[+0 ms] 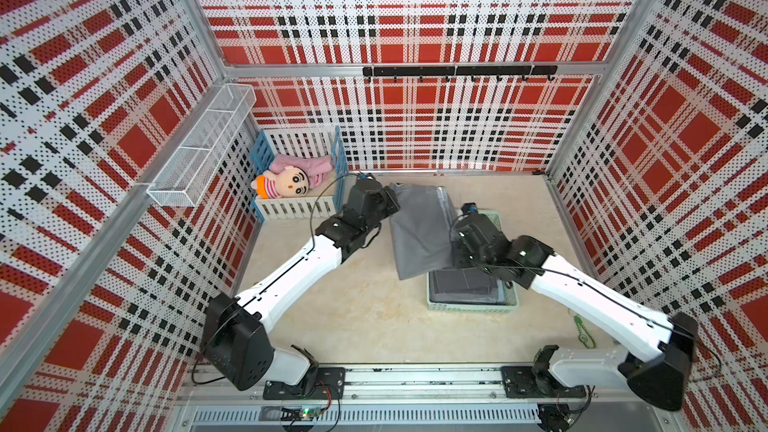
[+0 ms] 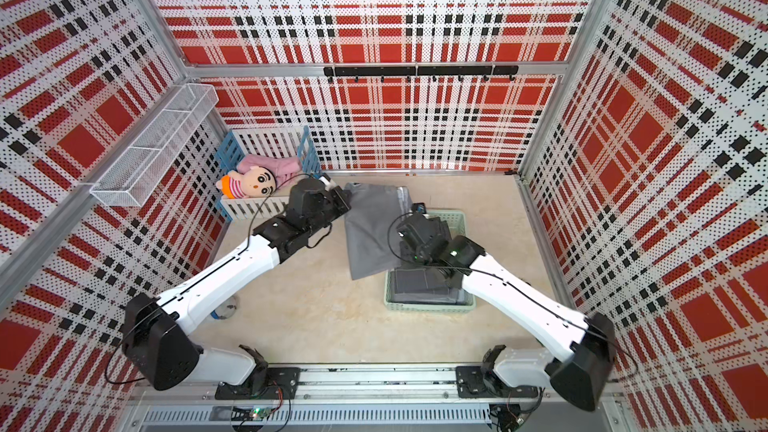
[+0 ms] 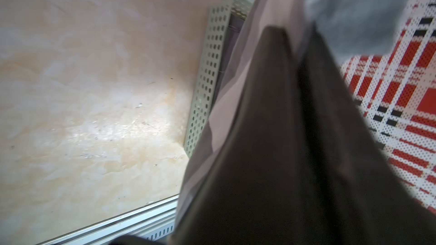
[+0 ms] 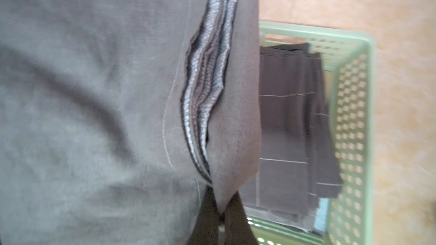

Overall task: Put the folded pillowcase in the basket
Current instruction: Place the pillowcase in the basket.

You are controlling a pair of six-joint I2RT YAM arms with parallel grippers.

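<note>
The folded pillowcase (image 1: 419,234) (image 2: 370,238) is grey and hangs slanted above the table, its lower right edge over the basket's left side. My left gripper (image 1: 394,201) (image 3: 297,32) is shut on its far left corner. My right gripper (image 4: 220,208) is shut on a corner by the layered fold edges; in both top views its jaws are hidden under the wrist. The basket (image 1: 473,307) (image 2: 430,308) (image 4: 349,114) (image 3: 207,78) is pale green with perforated walls and stands right of centre. It holds dark folded cloths (image 1: 465,283) (image 4: 287,126).
A white-and-blue toy crib (image 1: 299,207) with a doll (image 1: 286,184) stands at the back left corner. A white wire rack (image 1: 199,151) hangs on the left wall, a black hook rail (image 1: 457,71) on the back wall. A small green object (image 1: 584,332) lies at the front right.
</note>
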